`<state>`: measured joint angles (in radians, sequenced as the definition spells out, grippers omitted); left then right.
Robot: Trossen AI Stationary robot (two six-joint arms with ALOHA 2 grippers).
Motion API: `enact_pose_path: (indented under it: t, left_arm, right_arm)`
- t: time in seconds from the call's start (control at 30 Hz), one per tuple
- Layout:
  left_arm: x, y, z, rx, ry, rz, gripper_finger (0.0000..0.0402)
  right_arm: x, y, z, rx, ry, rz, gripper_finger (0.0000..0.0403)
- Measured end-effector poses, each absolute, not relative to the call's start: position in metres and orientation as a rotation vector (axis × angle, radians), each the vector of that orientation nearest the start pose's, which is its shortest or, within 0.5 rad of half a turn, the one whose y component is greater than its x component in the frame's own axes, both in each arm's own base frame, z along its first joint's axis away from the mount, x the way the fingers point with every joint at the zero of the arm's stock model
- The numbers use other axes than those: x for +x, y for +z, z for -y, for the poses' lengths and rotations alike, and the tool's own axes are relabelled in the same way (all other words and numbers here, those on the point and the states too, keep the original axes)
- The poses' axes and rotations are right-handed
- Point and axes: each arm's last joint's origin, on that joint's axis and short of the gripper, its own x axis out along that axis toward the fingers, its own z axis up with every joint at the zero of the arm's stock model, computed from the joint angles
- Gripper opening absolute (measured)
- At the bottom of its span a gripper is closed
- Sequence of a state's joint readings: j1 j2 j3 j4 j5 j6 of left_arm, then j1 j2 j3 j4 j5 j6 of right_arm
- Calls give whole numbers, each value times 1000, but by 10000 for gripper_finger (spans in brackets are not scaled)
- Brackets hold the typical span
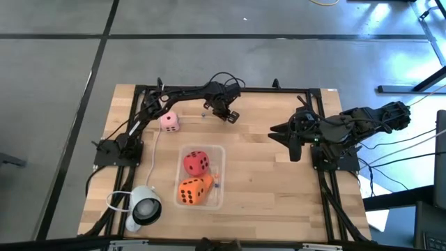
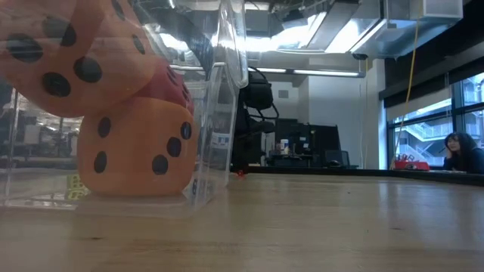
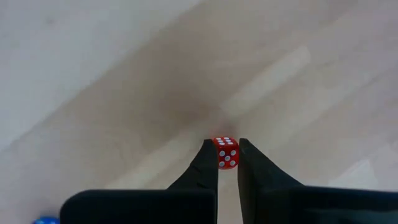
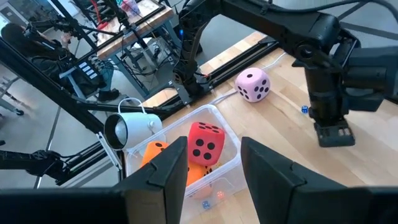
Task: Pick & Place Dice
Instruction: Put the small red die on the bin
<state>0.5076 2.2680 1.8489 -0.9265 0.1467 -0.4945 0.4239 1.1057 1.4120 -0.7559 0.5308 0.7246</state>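
Tiny red die [image 3: 225, 153] sits upper-centre on the tabletop [image 1: 258, 174], pinched in the left end effector [image 3: 227, 163], so it's the pick step, next a lift toward the clear bin [image 1: 221, 183]; right end effector [image 4: 214, 168] waits open, right side.

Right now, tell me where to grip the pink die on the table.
I would grip the pink die across two opposite side faces, straight down from above: it sits flat on the table, apart from the clear bin. Use the open right hand; the left hand holds a small red die.
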Motion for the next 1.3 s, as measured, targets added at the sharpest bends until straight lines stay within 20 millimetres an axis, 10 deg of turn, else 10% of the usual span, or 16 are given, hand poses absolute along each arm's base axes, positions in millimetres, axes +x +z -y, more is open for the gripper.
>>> enact_pose_path:
  t: [0.57, 0.9, 1.3]
  left_arm:
    - [436, 167, -136, -557, 325, -1314, 4]
    - [436, 181, -124, -540, 305, -1293, 3]
    - [407, 280, -119, -497, 283, -1052, 3]
  right_arm:
    - [189, 430, -70, 505, -217, -352, 149]
    - [189, 430, -70, 503, -217, -352, 149]
    - [189, 430, -70, 487, -215, -353, 149]
